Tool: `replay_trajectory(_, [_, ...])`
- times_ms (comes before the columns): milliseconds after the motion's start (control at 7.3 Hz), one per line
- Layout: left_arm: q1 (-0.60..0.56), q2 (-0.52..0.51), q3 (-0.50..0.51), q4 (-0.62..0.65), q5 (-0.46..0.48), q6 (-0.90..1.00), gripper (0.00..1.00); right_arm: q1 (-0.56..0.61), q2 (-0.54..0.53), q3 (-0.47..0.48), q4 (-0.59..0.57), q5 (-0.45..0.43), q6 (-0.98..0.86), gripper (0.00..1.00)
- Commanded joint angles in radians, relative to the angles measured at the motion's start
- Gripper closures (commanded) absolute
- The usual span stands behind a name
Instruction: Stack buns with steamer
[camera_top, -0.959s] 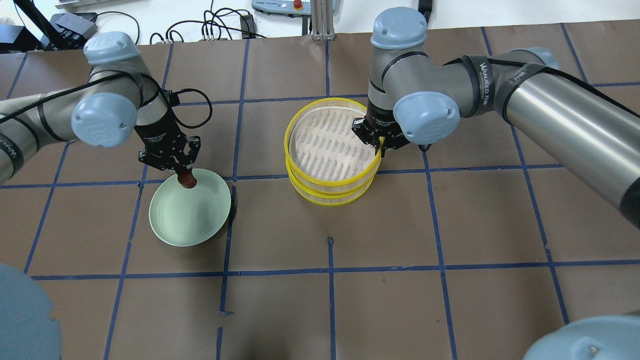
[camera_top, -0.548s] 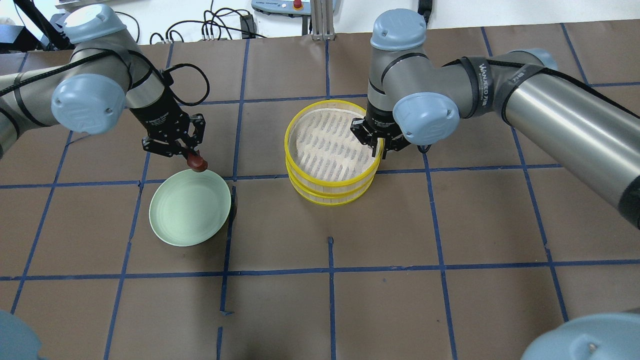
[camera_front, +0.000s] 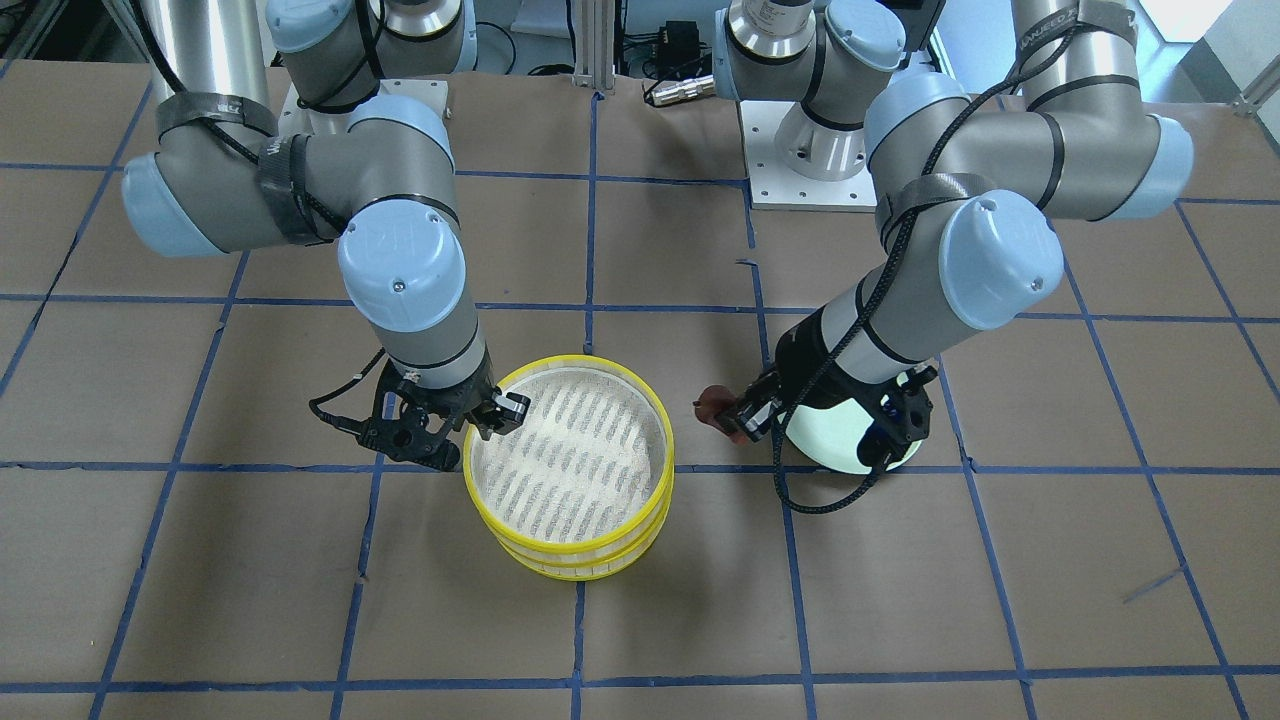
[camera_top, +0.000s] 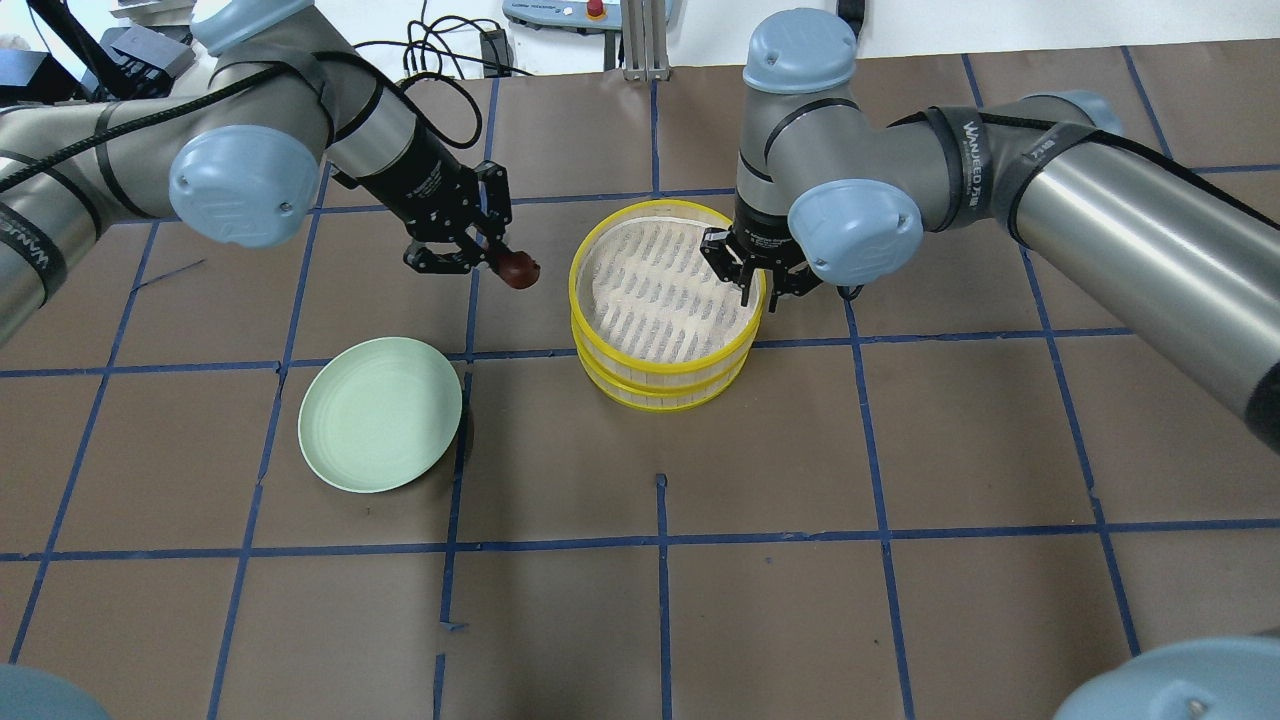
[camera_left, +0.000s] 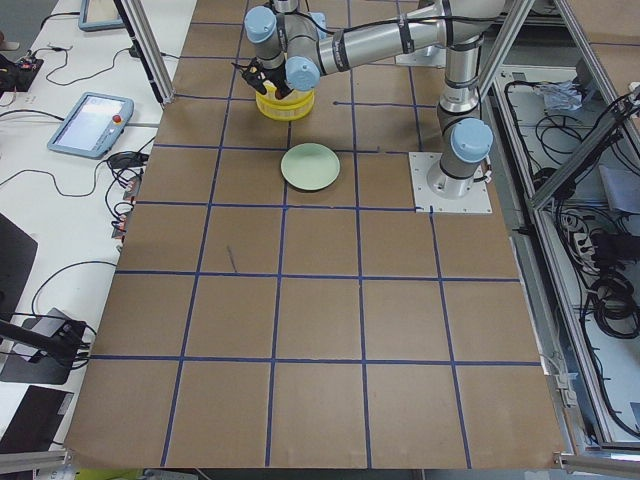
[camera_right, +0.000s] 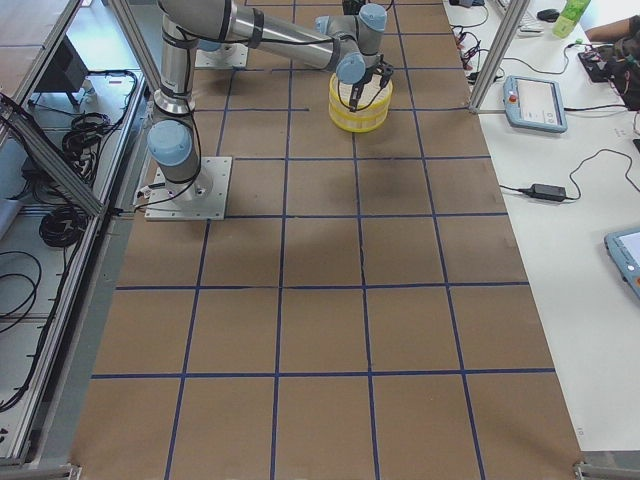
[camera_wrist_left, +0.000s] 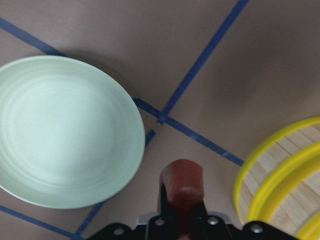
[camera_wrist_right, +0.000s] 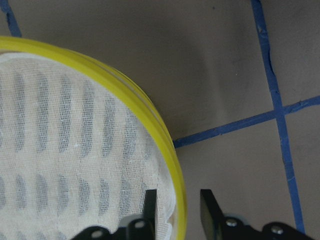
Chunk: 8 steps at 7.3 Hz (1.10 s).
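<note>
The steamer (camera_top: 650, 375) is two yellow-rimmed trays with white mesh floors, stacked at the table's middle; it also shows in the front view (camera_front: 570, 545). My left gripper (camera_top: 505, 262) is shut on the dark reddish-brown bun (camera_top: 518, 270) and holds it in the air, just left of the steamer. The bun also shows in the left wrist view (camera_wrist_left: 181, 185). My right gripper (camera_top: 755, 290) is open, and its jaws straddle the top tray's right rim (camera_wrist_right: 170, 145) without touching it. The white bun is hidden.
An empty pale green plate (camera_top: 380, 415) lies on the table left of the steamer and nearer the robot, under and behind the left wrist in the front view (camera_front: 850, 445). Blue tape lines grid the brown table. Cables and a pendant lie past the far edge.
My left gripper has lifted the brown bun off the plate and carried it up and right toward the steamer. The top tray still sits level on the lower one.
</note>
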Motion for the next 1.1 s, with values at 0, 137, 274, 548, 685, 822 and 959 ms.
replay_trajectory(0, [-0.083,-0.038,0.002,0.081,-0.077,-0.154,0.86,-0.086,-0.082,-0.076,0.15,0.002,-0.115,0.21])
replay_trajectory(137, [-0.085,-0.043,0.002,0.084,-0.074,-0.135,0.34,-0.157,-0.137,-0.096,0.235,0.0,-0.218,0.21])
replay_trajectory(274, [-0.085,-0.045,0.002,0.083,-0.071,-0.124,0.0,-0.192,-0.202,-0.103,0.306,0.0,-0.283,0.2])
replay_trajectory(548, [-0.085,-0.04,0.002,0.083,-0.071,-0.124,0.0,-0.112,-0.289,-0.129,0.384,-0.006,-0.289,0.15])
replay_trajectory(685, [-0.085,-0.036,0.004,0.081,-0.071,-0.122,0.0,-0.104,-0.3,-0.152,0.435,-0.009,-0.335,0.13])
replay_trajectory(822, [-0.085,-0.035,0.002,0.081,-0.07,-0.103,0.0,-0.105,-0.311,-0.185,0.51,-0.014,-0.349,0.13])
replay_trajectory(959, [-0.085,-0.037,0.002,0.081,-0.07,-0.098,0.0,-0.105,-0.313,-0.208,0.518,-0.014,-0.352,0.12])
